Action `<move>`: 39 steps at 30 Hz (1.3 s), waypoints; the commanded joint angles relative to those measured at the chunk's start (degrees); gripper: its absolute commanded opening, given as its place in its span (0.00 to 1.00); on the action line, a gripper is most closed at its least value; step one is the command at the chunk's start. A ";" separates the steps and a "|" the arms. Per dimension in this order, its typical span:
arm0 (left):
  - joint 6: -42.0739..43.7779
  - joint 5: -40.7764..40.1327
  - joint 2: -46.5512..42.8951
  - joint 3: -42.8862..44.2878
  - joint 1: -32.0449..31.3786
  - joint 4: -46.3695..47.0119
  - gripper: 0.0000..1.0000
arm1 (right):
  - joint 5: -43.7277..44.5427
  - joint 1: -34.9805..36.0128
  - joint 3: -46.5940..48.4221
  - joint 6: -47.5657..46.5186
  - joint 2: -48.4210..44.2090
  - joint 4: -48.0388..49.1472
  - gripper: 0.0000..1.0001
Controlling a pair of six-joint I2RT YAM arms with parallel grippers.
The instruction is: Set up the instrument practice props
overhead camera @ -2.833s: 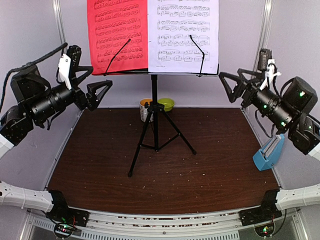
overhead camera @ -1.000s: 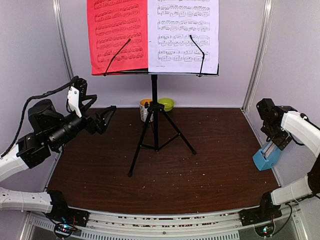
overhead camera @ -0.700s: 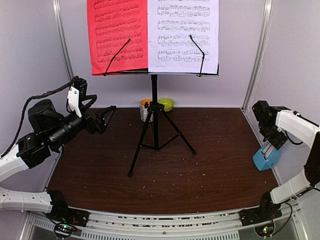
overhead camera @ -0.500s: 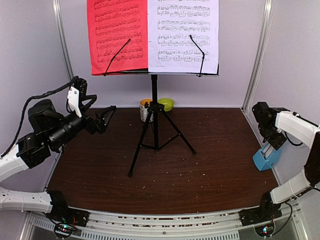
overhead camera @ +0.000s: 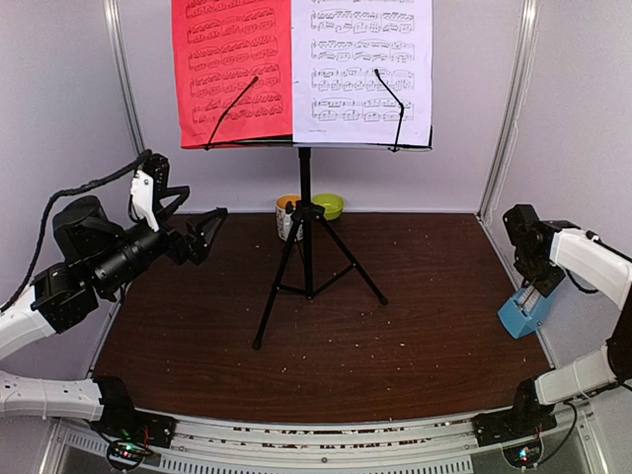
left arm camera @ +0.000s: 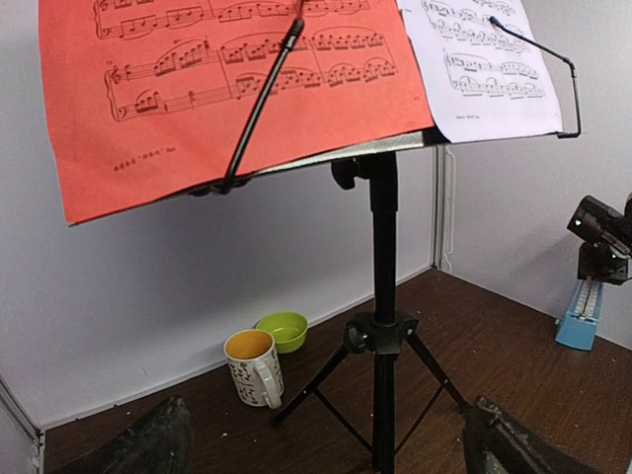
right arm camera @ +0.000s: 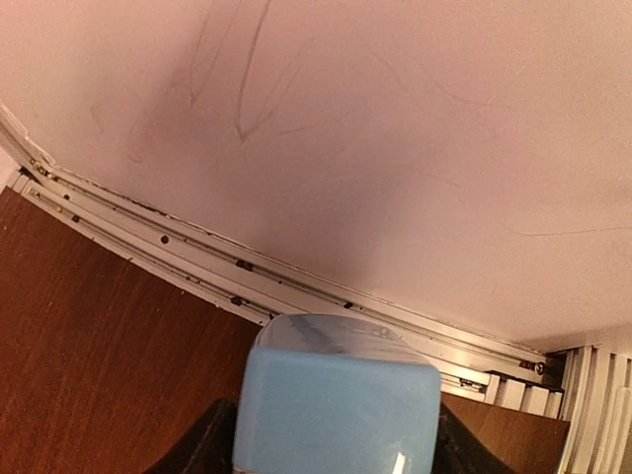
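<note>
Looking through the right wrist camera, I see the right tool (right arm camera: 336,439) closed in on the light-blue metronome (right arm camera: 336,390). Its dark fingers (right arm camera: 212,439) lie against both flanks of the blue body with no gap showing, so I read it as clamped on. The metronome's clear cover faces the wall. In the overhead view it stands at the right edge of the tabletop (overhead camera: 415,326), well apart from the music stand (overhead camera: 305,227).

My left tool (left arm camera: 326,434) is spread wide and holds nothing. It hangs in the air over the left side of the tabletop, pointed at the stand.

The stand is upright on its tripod at the middle of the tabletop. A red page (overhead camera: 232,69) and a pale page (overhead camera: 361,64) sit side by side on its desk, each pinned by a thin wire arm (left arm camera: 259,99). Both pages carry printed staves of notes. A small line of print runs under the red page's last stave, too small for me to read.

A white mug (left arm camera: 252,367) with dark marks and a green bowl (left arm camera: 282,329) sit behind the stand's legs.
</note>
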 commanded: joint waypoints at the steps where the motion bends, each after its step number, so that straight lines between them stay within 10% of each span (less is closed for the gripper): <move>1: 1.05 3.27 0.26 0.42 0.39 1.86 0.98 | -1.43 3.14 -0.45 -6.81 -3.49 2.71 0.46; 23: 4.88 9.20 -2.14 -8.96 -2.69 6.51 0.98 | -4.91 49.72 2.41 -25.54 -11.64 10.56 0.44; 39: 3.18 2.78 17.64 -22.14 -23.27 28.40 0.73 | -31.11 56.03 -9.93 -40.75 -19.70 36.73 0.36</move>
